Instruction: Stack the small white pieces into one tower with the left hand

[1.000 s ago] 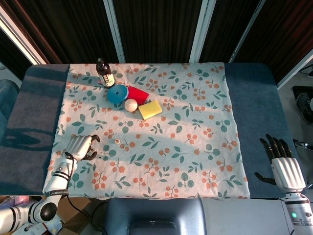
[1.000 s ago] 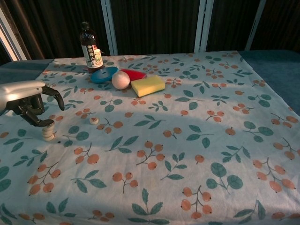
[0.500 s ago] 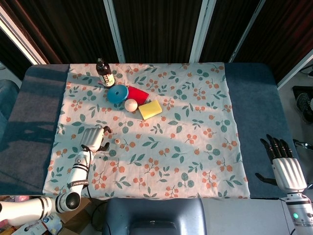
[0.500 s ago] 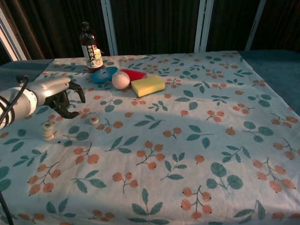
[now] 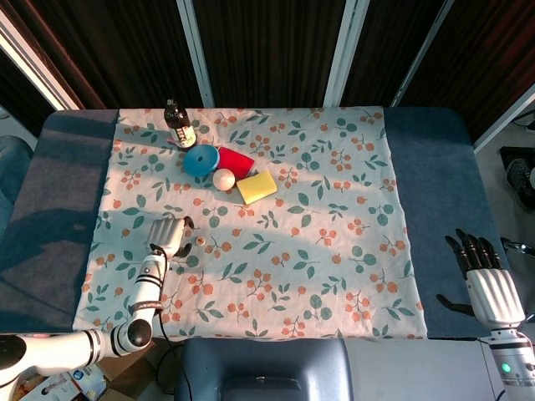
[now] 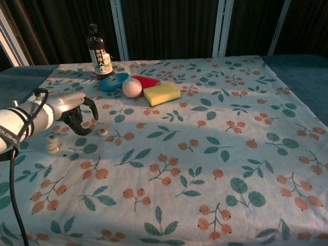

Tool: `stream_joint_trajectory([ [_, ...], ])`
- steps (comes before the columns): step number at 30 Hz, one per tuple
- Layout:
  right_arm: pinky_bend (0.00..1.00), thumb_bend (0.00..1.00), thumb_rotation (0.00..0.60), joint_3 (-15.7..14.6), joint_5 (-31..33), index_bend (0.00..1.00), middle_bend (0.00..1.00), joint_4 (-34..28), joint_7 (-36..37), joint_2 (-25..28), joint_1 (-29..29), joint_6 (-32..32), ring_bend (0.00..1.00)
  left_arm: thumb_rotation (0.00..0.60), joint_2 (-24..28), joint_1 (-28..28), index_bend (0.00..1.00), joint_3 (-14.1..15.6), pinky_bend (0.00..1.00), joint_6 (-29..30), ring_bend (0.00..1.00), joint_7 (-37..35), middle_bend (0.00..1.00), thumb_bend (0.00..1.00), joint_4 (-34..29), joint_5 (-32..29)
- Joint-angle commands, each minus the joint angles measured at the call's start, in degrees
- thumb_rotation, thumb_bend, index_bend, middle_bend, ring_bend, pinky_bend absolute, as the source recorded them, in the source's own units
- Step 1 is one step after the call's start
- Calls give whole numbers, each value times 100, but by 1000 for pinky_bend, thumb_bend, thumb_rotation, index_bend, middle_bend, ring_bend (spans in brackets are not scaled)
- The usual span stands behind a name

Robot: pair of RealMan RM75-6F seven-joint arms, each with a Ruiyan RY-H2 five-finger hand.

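Since a second ago the left hand (image 5: 168, 236) has left the short stack of small white pieces (image 6: 52, 143) and moved right across the bench toward the single loose small white piece (image 5: 201, 241). From the head view, that hand lies palm-down on the white cloth printed with green leaves and orange berries (image 5: 334, 209), its dark fingers curled loosely with nothing between them, the fingertips just beside the loose piece but apart from it. Further back sit a dark glass bottle with a pale label (image 5: 177, 125), a blue round disc (image 5: 201, 159), a red cup lying on its side (image 5: 236, 160), a small cream ball (image 5: 222, 179) and a yellow rectangular sponge (image 5: 257, 187), all close together. The right hand (image 5: 485, 284) hovers at the bench's right edge above the blue surface, fingers straight and spread, holding nothing. From the chest view, the left hand (image 6: 77, 113) hovers low with its fingers hooked downward, released and gripping nothing; the loose piece (image 6: 103, 131) lies just right of its fingertips, and the stack stands upright on the cloth, near the hand on its left and nearer the camera. The bottle (image 6: 98, 51) stands upright behind the disc (image 6: 113, 81), with the ball (image 6: 131, 87) touching the sponge (image 6: 162, 93).
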Motion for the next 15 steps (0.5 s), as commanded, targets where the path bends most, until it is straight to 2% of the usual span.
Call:
stream_joint_trajectory([
  [1,0,156,600,-6,-5,0,0,-3,-11,-4,7,-16,0,600,-36,-1,360,20,1000,39,1000,2,1000,371,-16,32],
  [11,0,156,600,3,11,0,0,8,74,35,-18,23,0,600,-552,-74,363,116,1000,138,1000,28,1000,372,379,303],
  [15,0,156,600,3,7,0,0,12,93,44,-27,40,0,600,-606,-78,366,119,1000,137,1000,45,1000,372,441,317],
])
